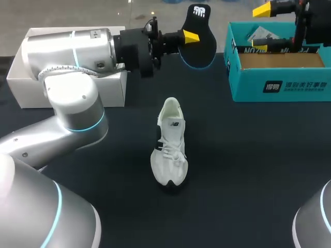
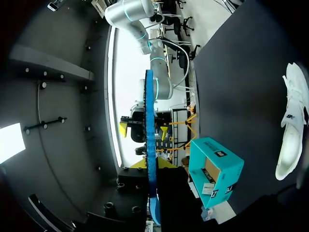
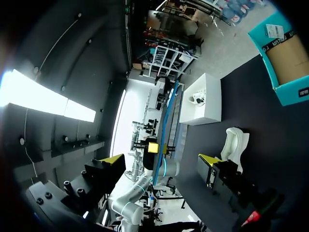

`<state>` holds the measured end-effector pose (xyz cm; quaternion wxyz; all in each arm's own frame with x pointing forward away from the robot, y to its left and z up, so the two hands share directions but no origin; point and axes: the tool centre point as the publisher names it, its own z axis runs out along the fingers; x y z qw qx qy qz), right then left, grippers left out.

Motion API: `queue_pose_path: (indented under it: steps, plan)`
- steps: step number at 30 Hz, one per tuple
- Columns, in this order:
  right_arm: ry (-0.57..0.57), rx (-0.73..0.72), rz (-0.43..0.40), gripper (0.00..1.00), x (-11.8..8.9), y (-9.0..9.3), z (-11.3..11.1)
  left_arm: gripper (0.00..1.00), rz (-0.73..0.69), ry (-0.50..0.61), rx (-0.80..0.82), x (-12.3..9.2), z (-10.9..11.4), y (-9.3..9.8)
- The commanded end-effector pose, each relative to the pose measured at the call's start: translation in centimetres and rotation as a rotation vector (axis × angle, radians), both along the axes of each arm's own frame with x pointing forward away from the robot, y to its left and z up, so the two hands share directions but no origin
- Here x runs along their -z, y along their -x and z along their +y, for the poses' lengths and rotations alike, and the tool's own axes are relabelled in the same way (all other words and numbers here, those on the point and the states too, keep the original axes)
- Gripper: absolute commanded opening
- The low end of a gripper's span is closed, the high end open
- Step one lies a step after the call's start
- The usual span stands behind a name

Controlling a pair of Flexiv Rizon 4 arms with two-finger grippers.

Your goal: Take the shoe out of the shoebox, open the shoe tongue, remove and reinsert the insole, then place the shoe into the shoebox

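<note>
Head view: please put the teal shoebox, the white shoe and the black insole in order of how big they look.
1. Teal shoebox, largest, though cut off at the view's edge.
2. White shoe.
3. Black insole, smallest; the left end effector holds it raised, so its size is less sure.

I am seeing a white logo with lettering at the narrower end of the black insole [image 1: 200, 41]. The white shoe [image 1: 169, 147] is carrying a small dark logo on its tongue. The teal shoebox [image 1: 305, 95] is showing a dark label [image 1: 271, 86] beside dark characters on its front wall, and white lettering on a black band along its inner flap
</note>
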<state>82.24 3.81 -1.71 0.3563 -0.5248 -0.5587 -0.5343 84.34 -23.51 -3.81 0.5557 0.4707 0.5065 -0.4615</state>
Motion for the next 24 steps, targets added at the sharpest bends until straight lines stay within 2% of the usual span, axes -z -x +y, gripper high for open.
queue_pose_path:
  steps: [1,10,13,14,24]
  plan:
    - [-0.023,0.070,-0.019,1.00,0.72,1.69,-0.05,0.00,0.000,-0.002,0.005,-0.07,0.49,-0.02]
    - [-0.006,0.056,-0.029,1.00,0.61,1.91,0.24,0.00,0.001,-0.013,0.012,-0.08,0.62,-0.07]
    - [0.077,0.044,-0.057,1.00,0.71,1.99,0.48,0.00,0.006,-0.058,0.028,-0.03,0.69,0.05]
    - [0.077,0.044,-0.057,1.00,0.71,1.99,0.48,0.00,-0.001,-0.099,0.017,0.05,0.57,0.15]
    - [0.077,0.044,-0.057,1.00,0.71,1.99,0.48,0.00,-0.001,-0.099,0.017,0.05,0.57,0.15]
